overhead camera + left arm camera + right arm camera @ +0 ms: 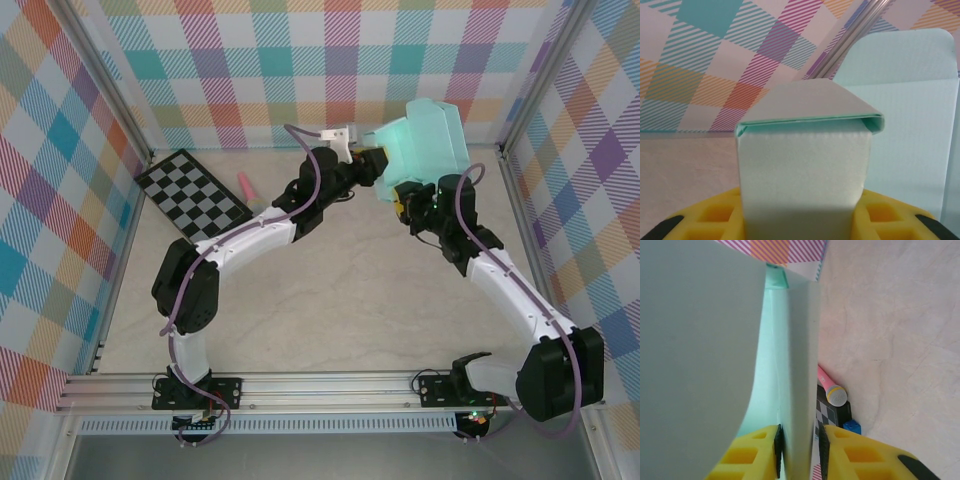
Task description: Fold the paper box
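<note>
The paper box (425, 140) is held up over the counter (350, 300), well right of the checkerboard (192, 190). Its checkerboard-side flap is clamped in the narrowly set left gripper (374, 162). A lower panel is between the right gripper's part-open fingers.

Box (425, 148): thin card, matt and smooth, creases crisp. Fingers (860, 455): moulded yellow plastic with a dull sheen. Table (330, 300) is matt and faintly marbled, stone or laminate, hard to say. Rails (330, 385): brushed metal. Checkerboard (193, 190) has a slight gloss.
</note>
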Robot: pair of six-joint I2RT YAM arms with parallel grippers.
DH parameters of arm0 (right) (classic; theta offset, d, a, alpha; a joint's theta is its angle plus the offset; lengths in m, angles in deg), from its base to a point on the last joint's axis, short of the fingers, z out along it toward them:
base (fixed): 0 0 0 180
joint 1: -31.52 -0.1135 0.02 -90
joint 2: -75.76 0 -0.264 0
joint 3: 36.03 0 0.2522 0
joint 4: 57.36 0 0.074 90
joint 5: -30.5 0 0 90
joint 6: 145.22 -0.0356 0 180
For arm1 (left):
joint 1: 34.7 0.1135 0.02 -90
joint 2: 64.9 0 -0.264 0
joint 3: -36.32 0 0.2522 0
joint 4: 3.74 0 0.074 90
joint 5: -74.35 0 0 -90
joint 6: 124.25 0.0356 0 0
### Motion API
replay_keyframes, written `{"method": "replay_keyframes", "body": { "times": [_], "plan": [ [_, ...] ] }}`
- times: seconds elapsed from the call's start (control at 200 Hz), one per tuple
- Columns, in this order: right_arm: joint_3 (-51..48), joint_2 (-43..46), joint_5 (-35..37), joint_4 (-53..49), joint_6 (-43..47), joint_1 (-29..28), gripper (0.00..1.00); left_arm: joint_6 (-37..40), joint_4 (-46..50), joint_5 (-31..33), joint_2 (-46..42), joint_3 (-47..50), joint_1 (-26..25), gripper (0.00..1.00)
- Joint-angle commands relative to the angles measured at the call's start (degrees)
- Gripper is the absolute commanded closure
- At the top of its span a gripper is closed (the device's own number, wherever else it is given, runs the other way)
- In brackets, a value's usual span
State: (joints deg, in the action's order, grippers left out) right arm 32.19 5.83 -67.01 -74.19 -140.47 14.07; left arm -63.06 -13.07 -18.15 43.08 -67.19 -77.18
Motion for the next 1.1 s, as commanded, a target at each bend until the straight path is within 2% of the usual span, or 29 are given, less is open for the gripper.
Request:
{"method": "replay_keyframes", "body": {
  "times": [0.0,0.305,0.59,0.78,0.85,0.965,0.99,1.035,1.1],
  "plan": [
    [3.2,-1.2,-0.8,-4.2,2.1,-0.4,0.73,5.3,-1.0,-2.9,-2.7,0.1,-1.7,0.65],
    [7.1,-5.6,-0.6,-8.8,4.5,-0.6,0.75,7.6,-0.8,-5.5,-2.8,0.3,-3.7,0.65],
    [7.1,-8.1,0.7,-8.2,3.8,-1.1,0.76,6.7,0.8,-4.3,-2.8,0.1,-4.4,0.67],
    [6.9,-8.4,2.9,-8.6,4.6,-1.7,0.88,5.9,4.9,2.4,-2.2,-0.3,-5.4,0.68],
    [7.0,-8.4,3.1,-9.4,5.1,-1.6,1.0,5.8,5.0,4.0,-2.2,0.0,-5.4,0.68],
    [6.5,-8.7,2.5,-9.4,4.7,-1.7,1.0,6.2,4.6,3.4,-2.1,0.1,-5.4,0.68],
    [6.4,-8.9,2.3,-9.4,4.6,-1.7,0.95,6.3,4.2,3.0,-2.1,0.2,-5.5,0.68],
    [6.3,-9.1,1.8,-9.3,4.6,-1.7,0.75,6.3,3.4,2.4,-2.1,0.5,-5.4,0.68],
    [6.3,-9.5,1.3,-9.2,4.6,-1.7,0.72,6.2,2.6,1.3,-2.0,0.8,-5.4,0.68]
  ]
}}
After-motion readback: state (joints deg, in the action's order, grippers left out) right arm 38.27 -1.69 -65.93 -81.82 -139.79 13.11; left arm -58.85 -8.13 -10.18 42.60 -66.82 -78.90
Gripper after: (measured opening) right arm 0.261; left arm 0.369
